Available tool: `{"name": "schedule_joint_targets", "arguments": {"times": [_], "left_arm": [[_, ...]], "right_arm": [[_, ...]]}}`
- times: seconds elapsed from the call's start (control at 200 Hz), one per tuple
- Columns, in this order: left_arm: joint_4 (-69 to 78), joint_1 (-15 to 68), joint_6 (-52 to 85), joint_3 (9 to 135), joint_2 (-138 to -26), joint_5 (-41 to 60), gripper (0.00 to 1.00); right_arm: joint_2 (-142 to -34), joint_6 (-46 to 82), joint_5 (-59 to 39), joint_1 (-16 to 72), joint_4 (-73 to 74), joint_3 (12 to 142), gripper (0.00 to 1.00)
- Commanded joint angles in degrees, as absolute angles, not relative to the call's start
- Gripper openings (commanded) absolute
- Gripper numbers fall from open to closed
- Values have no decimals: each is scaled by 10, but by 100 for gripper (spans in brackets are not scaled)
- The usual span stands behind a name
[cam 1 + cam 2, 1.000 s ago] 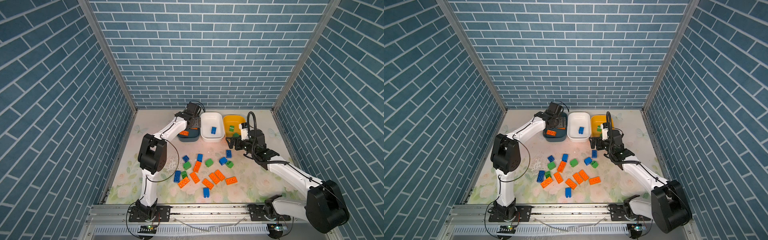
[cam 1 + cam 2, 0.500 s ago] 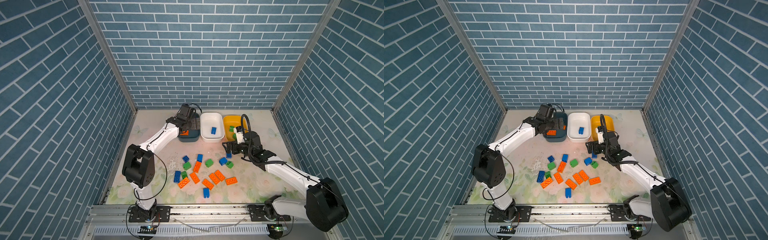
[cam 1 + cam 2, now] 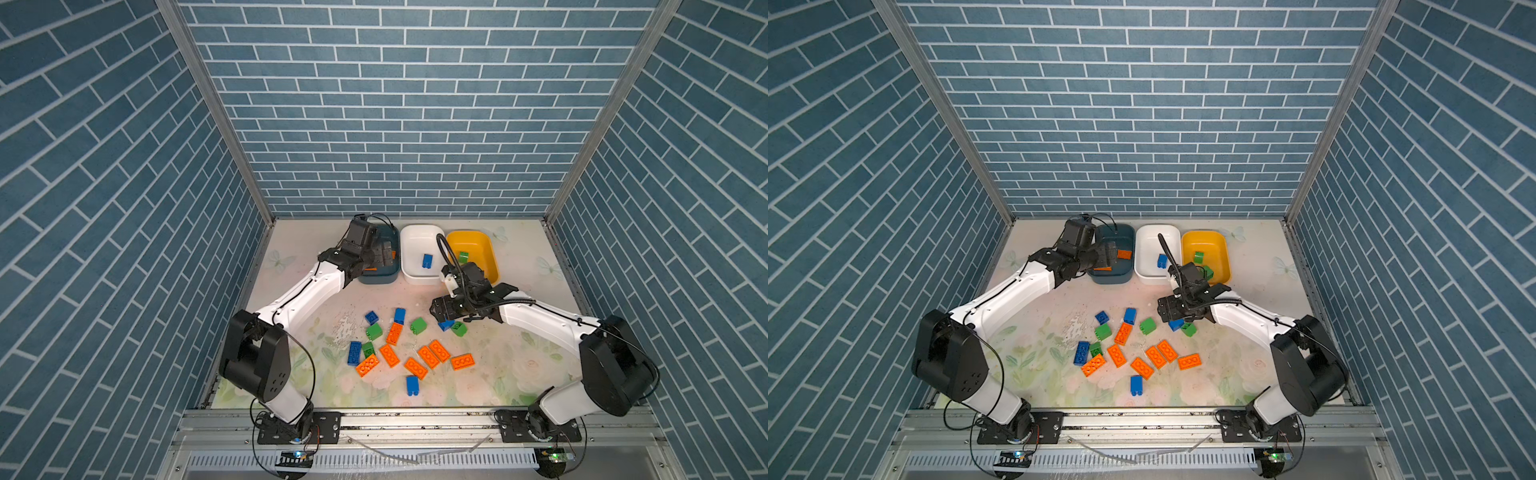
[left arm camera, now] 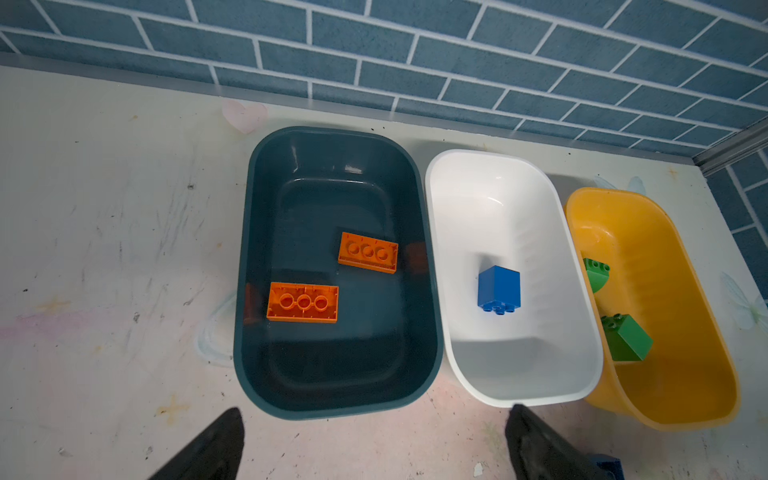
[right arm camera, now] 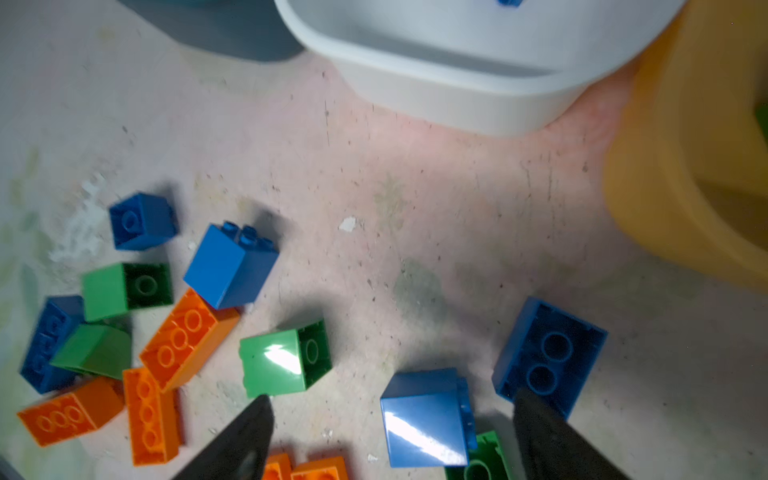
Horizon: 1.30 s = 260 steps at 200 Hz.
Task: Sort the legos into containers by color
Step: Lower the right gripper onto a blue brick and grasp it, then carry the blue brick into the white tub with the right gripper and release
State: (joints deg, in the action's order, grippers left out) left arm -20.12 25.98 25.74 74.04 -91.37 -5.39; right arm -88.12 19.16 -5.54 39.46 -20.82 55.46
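Three tubs stand in a row by the back wall, close side by side: dark teal tub, white tub, yellow tub.

Contents:
- Dark teal tub: two orange bricks, lying flat, apart from each other.
- White tub: one blue block, tipped on its side.
- Yellow tub: two green blocks, against the wall nearest the white tub.

Left gripper hangs over the near end of the dark teal tub. Jaws spread wide, nothing between them.

Right gripper is low over the table, at the right edge of the loose pile. Jaws apart, straddling a second blue block, with a visible gap on both sides and no contact seen. A green brick lies just beside that block, partly under it in the wrist view. An upturned blue brick lies just beside one finger, which overlaps its corner. This wrist view is somewhat blurred.

The loose pile sits mid-table: orange, blue and green mixed, several touching. A lone blue brick lies apart, toward the front rail.
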Motion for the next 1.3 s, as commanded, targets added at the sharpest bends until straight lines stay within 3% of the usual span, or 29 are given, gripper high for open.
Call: {"name": "schedule_joint_targets", "arguments": {"times": [0.0,0.175,0.765,1.055,1.295], "left_arm": [[-191,252,263,724,-897,-70,99],[-195,249,265,717,-895,-69,99],[-194,244,270,707,-896,-67,99],[-200,243,272,699,-893,-59,99],[-209,242,282,695,-889,-75,99]], "right_arm": [[-908,173,-10,414,-295,598,76],[-941,172,11,427,-305,619,70],[-1017,164,49,445,-308,621,64],[-1008,141,66,446,-279,606,45],[-940,123,54,446,-232,586,39]]}}
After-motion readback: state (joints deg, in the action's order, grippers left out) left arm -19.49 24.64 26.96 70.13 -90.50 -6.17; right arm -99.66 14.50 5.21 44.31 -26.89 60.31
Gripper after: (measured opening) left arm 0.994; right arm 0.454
